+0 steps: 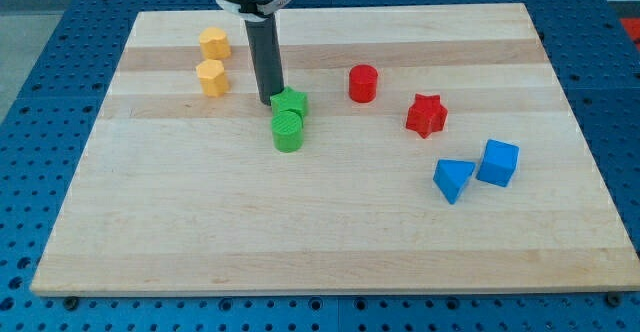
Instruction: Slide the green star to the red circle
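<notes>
The green star (291,102) lies near the board's middle, just above a green cylinder (287,130) that touches it. The red circle (363,83) is a short red cylinder to the star's right, a gap apart. My tip (268,101) is at the end of the dark rod and rests against the star's left side.
Two yellow blocks (214,43) (211,76) sit at the view's upper left. A red star (426,115) lies right of the red circle. A blue triangular block (453,179) and a blue cube (498,162) sit at the right. The wooden board (200,232) ends near all frame edges.
</notes>
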